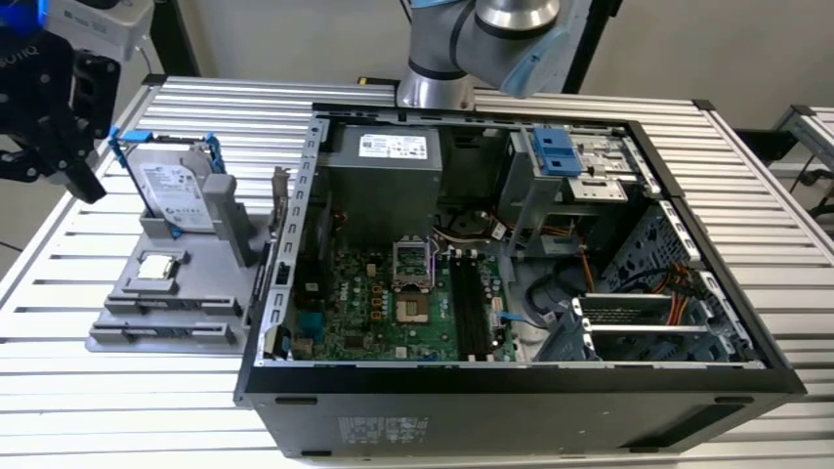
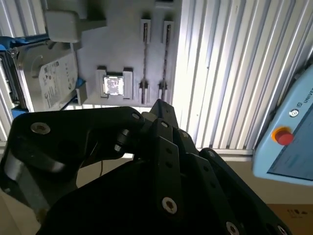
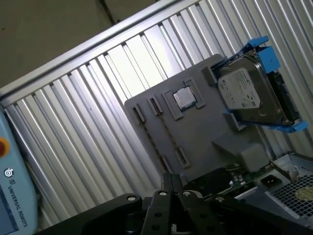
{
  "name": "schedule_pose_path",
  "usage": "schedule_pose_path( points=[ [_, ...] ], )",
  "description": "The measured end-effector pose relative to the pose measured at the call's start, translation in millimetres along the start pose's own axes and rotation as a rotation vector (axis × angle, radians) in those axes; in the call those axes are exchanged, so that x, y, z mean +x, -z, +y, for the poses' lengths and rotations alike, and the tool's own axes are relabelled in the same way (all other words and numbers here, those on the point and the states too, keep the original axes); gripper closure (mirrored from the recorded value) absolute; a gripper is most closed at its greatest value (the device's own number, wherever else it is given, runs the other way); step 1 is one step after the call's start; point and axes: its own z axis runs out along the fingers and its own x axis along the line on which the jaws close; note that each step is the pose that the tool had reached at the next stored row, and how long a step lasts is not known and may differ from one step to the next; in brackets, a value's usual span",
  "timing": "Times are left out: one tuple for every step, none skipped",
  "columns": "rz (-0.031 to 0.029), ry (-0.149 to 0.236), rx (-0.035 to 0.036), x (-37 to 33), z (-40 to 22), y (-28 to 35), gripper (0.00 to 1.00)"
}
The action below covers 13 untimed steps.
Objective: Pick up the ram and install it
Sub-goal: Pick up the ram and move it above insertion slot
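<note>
Hovering at upper left of the exterior view, the end effector [image 1: 53, 166] is parked clear of the case [image 1: 521, 386], so access stays free. It is closed and empty. The ram [image 1: 462, 303] is judged seated on edge in the parts tray at frame left, though not with certainty. The tray [image 3: 205, 129] grooves look occupied.

Room above tray [image 1: 209, 293]; HDD [image 1: 176, 191] upright

In the exterior view we watch the slatted table [image 1: 117, 401] and open computer case [image 1: 521, 386] from a raised spot well back from the gripper [image 3: 171, 181], while both wrist views look closely down past it, all three sharing the grey parts tray [image 3: 205, 132] below it.
</note>
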Motion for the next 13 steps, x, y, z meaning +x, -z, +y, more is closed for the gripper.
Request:
schedule_pose_path(
  points=[
    [-0.0011, 0.012, -0.0007, 0.0, 0.1, -0.1, 1.0],
    [-0.003, 0.024, -0.002, 0.0, 0.2, -0.1, 1.0],
    [-0.0069, 0.035, -0.0041, 0.1, 0.1, -0.2, 1.0],
    [-0.0117, 0.046, -0.007, 0.0, 0.1, -0.2, 1.0],
    [-0.0174, 0.058, -0.0104, 0.0, 0.2, -0.1, 1.0],
    [-0.0235, 0.068, -0.0137, 0.0, 0.1, -0.2, 1.0],
    [-0.0297, 0.078, -0.0169, 0.0, 0.1, -0.4, 1.0],
    [-0.0357, 0.09, -0.0205, 0.0, 0.1, -0.3, 1.0],
    [-0.0405, 0.103, -0.0233, 0.0, 0.1, -0.4, 1.0],
    [-0.0416, 0.117, -0.0245, -0.1, 0.2, -0.4, 1.0],
    [-0.0416, 0.135, -0.0253, -0.1, 0.2, -0.4, 1.0],
    [-0.0415, 0.154, -0.0261, 0.0, 0.2, -0.4, 1.0],
    [-0.0413, 0.171, -0.0268, 0.0, 0.1, -0.4, 1.0]
  ],
)
